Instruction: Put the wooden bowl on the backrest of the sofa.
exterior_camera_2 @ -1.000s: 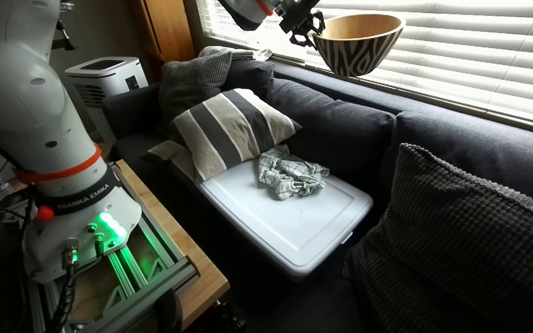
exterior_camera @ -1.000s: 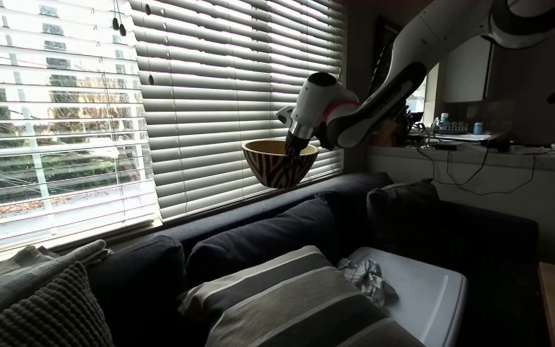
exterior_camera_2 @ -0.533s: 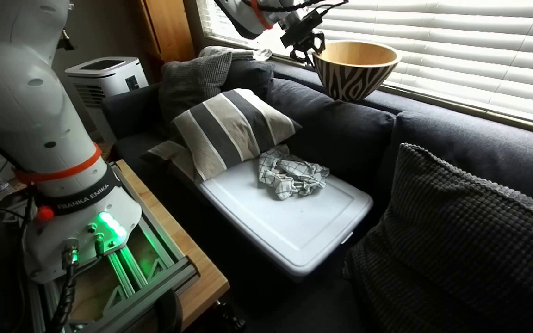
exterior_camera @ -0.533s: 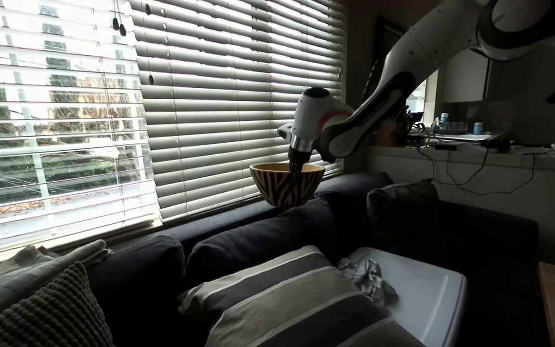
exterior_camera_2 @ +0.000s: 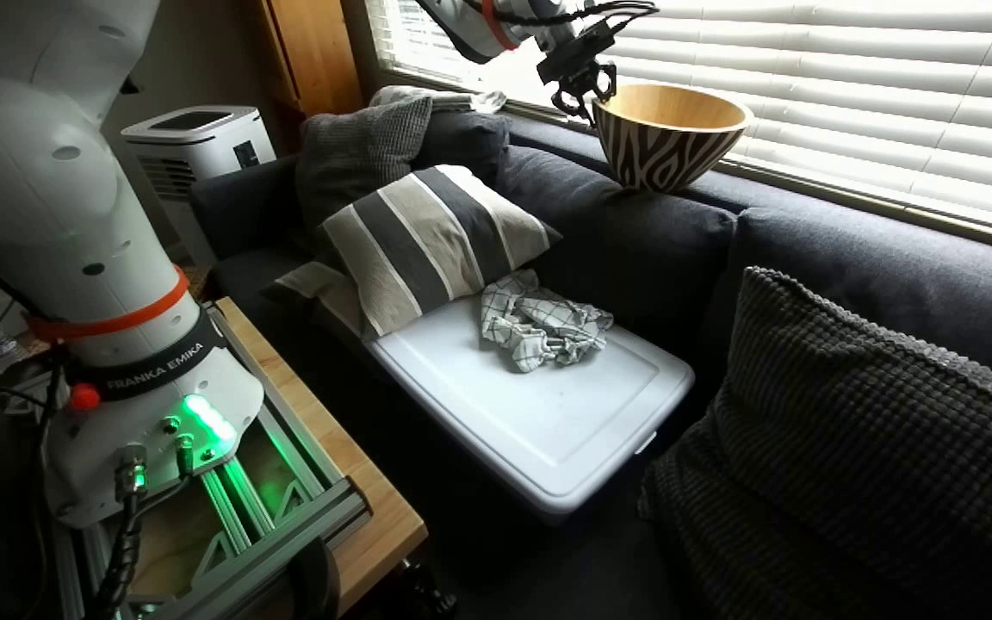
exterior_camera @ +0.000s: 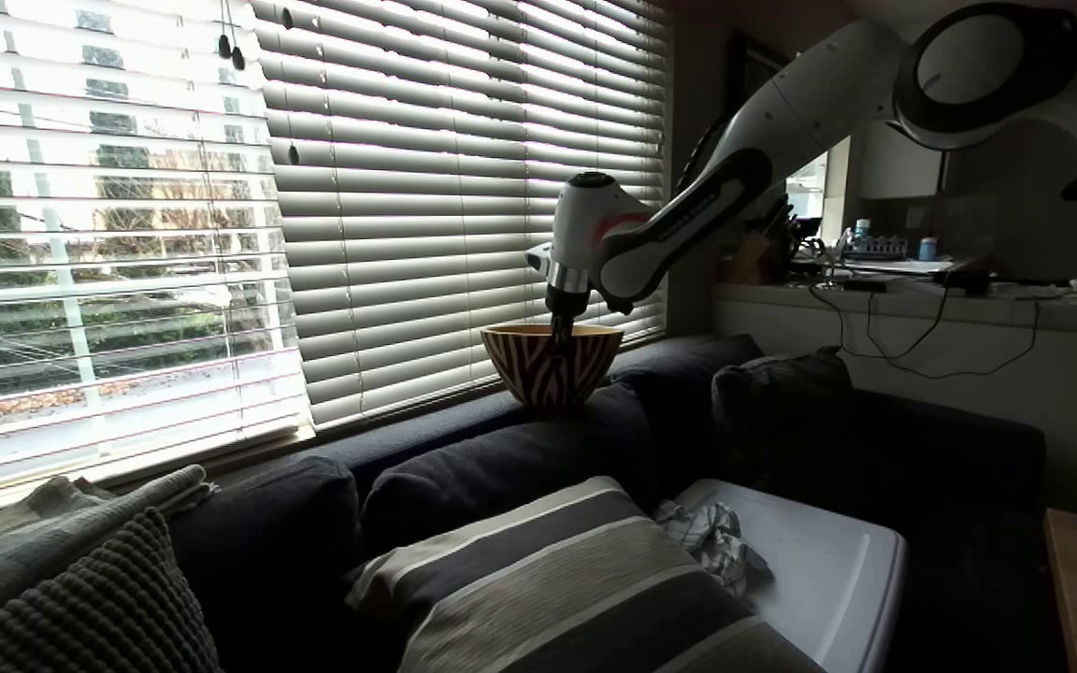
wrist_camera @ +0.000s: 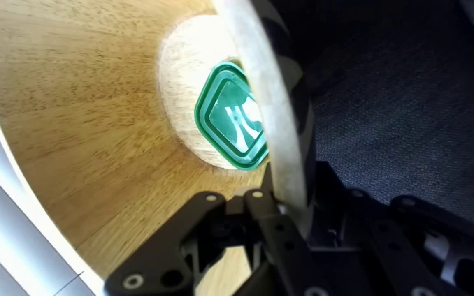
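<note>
The wooden bowl, tan inside with dark zebra stripes outside, is upright in both exterior views (exterior_camera: 522,372) (exterior_camera_2: 668,151). Its base is at the top of the sofa's backrest (exterior_camera: 445,425) (exterior_camera_2: 741,191), by the upper edge of a dark back cushion (exterior_camera_2: 634,228). It looks in contact, but I cannot tell exactly what it rests on. My gripper (exterior_camera: 560,338) (exterior_camera_2: 588,105) is shut on the bowl's near rim. In the wrist view the gripper (wrist_camera: 292,176) has one finger inside the bowl (wrist_camera: 97,102) and one outside. A green lid (wrist_camera: 228,123) lies in the bowl.
Window blinds (exterior_camera_2: 892,95) stand right behind the backrest. In front are a striped cushion (exterior_camera_2: 444,241), a white bin lid (exterior_camera_2: 548,413) with a crumpled checked cloth (exterior_camera_2: 543,323), and a grey textured cushion (exterior_camera_2: 858,456).
The gripper and bowl have come down from well above the sofa to the backrest's top. In the last half second they moved only slightly lower and sideways. The grip on the rim looks unchanged.
</note>
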Robot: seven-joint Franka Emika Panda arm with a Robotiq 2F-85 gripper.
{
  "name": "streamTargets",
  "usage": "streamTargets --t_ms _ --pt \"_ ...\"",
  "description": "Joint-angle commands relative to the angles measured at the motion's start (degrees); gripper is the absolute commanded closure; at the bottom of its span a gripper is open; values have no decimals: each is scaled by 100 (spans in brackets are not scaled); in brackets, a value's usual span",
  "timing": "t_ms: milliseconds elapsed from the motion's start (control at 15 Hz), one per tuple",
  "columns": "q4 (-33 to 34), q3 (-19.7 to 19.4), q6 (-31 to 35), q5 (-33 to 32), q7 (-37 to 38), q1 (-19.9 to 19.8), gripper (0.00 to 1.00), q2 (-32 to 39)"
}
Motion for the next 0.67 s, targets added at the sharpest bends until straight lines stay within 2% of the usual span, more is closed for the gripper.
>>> streamTargets --t_ms 0,600 --pt "738 -216 -90 30 -260 177 94 173" --pt "1983 -205 -349 143 -875 183 94 1001"
